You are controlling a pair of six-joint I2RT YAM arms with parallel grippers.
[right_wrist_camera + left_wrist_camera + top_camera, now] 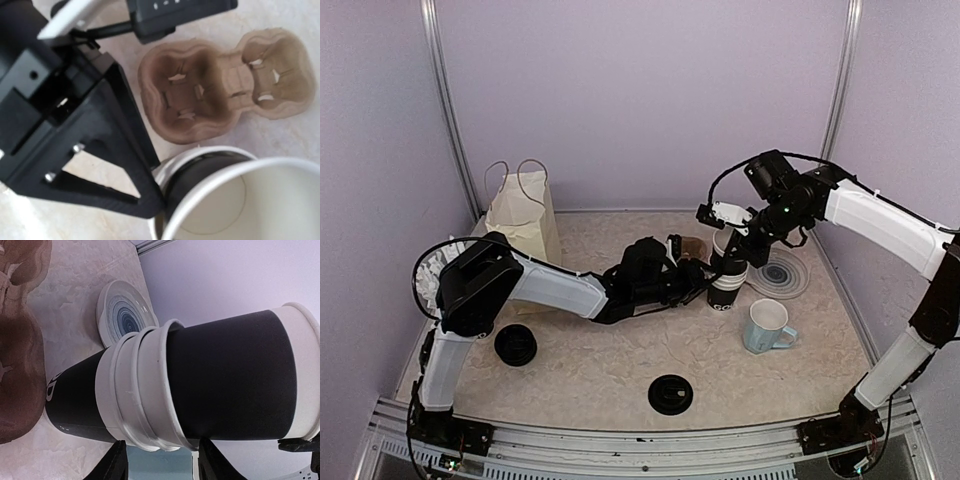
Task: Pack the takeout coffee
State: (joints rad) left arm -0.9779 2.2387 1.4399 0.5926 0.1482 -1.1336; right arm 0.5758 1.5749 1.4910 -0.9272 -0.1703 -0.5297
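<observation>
Several takeout coffee cups, black paper with white rims, stand nested in one stack at centre right. My left gripper reaches in from the left, one finger on each side of the lower cups' white rims and pressed against them. The top cup sits partly raised out of the stack, its white inside showing in the right wrist view. My right gripper is shut on that cup's rim from above. Two black round lids lie on the table near the front.
A brown pulp cup carrier lies just behind the stack. A cream paper bag stands at the back left. A light-blue mug and a ringed plate sit right of the stack.
</observation>
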